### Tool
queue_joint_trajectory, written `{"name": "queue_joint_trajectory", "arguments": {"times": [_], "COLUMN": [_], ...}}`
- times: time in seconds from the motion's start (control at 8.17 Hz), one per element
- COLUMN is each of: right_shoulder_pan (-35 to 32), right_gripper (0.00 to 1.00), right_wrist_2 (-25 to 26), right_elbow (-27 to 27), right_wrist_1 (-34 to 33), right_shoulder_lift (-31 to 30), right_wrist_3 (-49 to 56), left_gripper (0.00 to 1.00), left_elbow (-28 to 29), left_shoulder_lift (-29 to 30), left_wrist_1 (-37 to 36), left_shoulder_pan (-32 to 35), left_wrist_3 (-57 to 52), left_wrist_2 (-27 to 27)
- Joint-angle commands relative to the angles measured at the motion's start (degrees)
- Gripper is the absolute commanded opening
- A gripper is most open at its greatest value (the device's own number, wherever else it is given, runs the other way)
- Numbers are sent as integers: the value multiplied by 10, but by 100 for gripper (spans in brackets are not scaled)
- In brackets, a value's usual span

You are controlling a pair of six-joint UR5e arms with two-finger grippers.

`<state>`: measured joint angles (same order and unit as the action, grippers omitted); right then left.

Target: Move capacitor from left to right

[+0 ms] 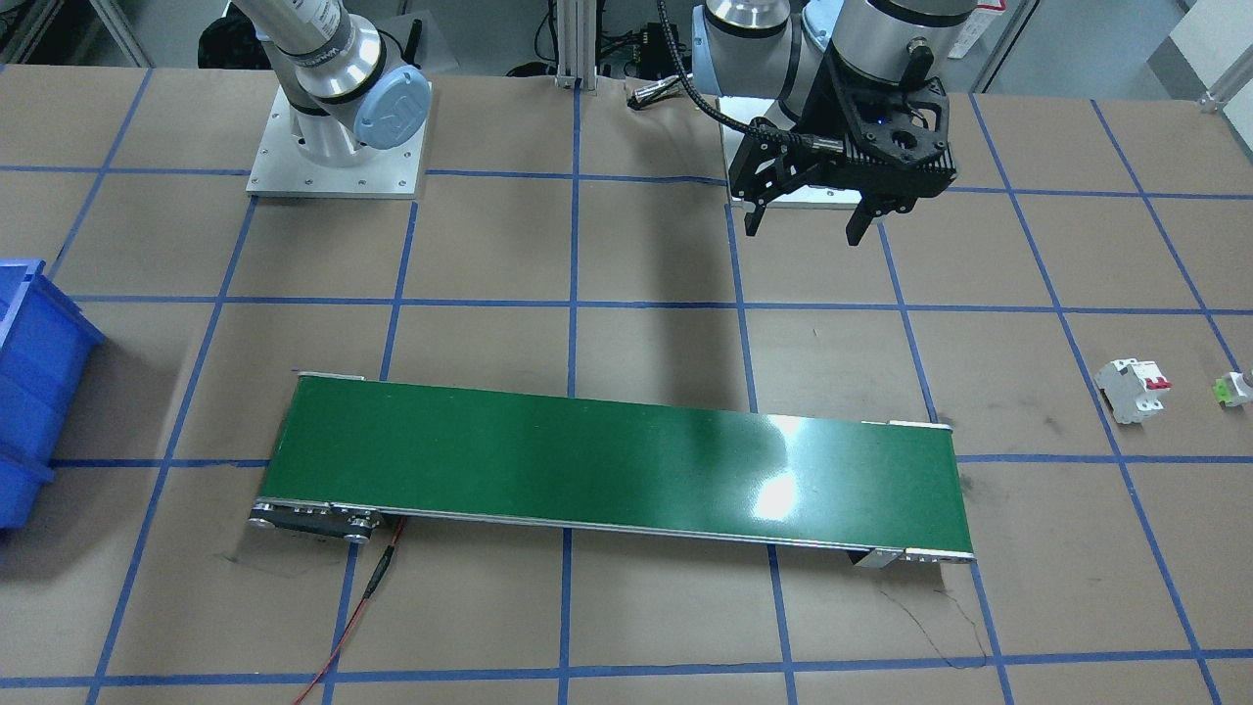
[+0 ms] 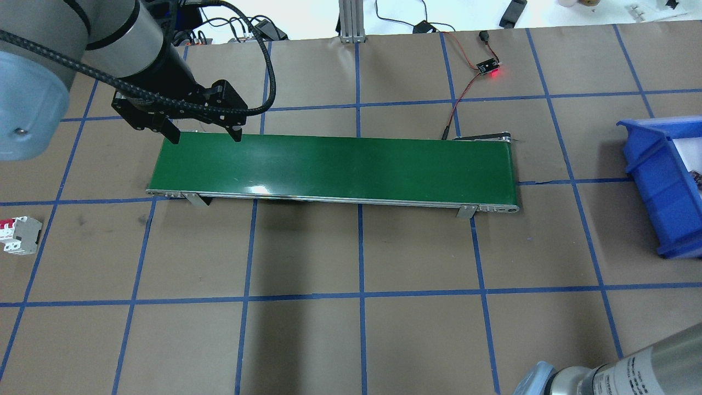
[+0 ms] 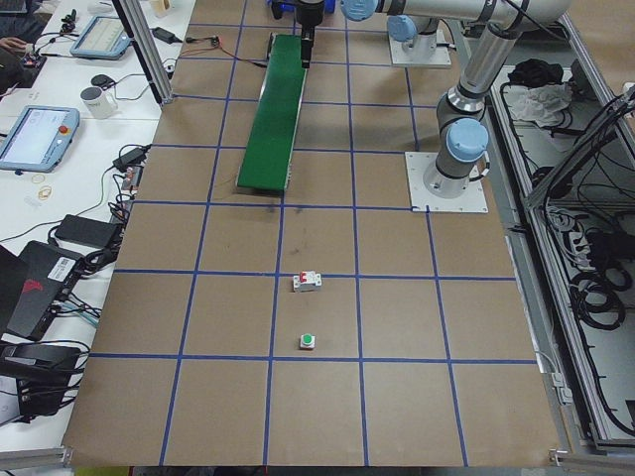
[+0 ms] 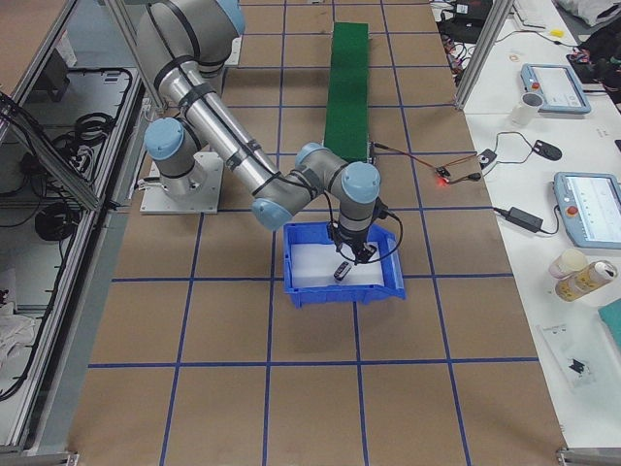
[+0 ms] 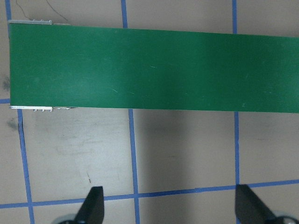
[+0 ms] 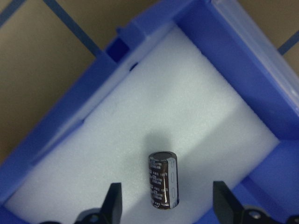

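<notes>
The capacitor, a stubby dark cylinder with a pale striped band, lies on the white foam inside the blue bin. My right gripper is open and hangs just above it, one finger on each side, not touching. In the exterior right view the gripper is over the bin and the capacitor is below it. My left gripper is open and empty, above the left end of the green conveyor belt. It also shows in the front view.
A white circuit breaker with red switches and a tiny green-and-white part sit on the table beyond the belt's left end. The blue bin stands past the belt's right end. A red-lit sensor board with wires lies behind the belt.
</notes>
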<state>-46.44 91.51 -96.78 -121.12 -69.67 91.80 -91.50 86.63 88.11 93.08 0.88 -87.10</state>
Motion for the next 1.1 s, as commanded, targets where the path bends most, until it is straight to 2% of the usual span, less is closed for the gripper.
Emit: {"name": "queue_joint_trajectory", "arguments": {"times": [0.0, 0.24, 0.49, 0.61, 0.98], "right_shoulder_pan": [-46, -149, -262, -308, -441], "right_gripper": [100, 100, 100, 100, 100], "right_wrist_2": [-39, -30, -35, -38, -38], "right_elbow": [19, 30, 46, 52, 56], "right_wrist_1": [130, 228, 313, 318, 313], "right_shoulder_lift": [-114, -186, -215, -218, -216], "right_wrist_3": [-122, -318, -532, -621, -798], "left_gripper": [100, 100, 100, 100, 100], "left_elbow": [0, 0, 0, 0, 0], "left_shoulder_lift": [0, 0, 0, 0, 1], "left_wrist_1": [0, 0, 0, 0, 0], "left_shoulder_pan": [0, 0, 0, 0, 0], "left_wrist_3": [0, 0, 0, 0, -1], "left_wrist_2": [0, 1, 1, 0, 1]}}
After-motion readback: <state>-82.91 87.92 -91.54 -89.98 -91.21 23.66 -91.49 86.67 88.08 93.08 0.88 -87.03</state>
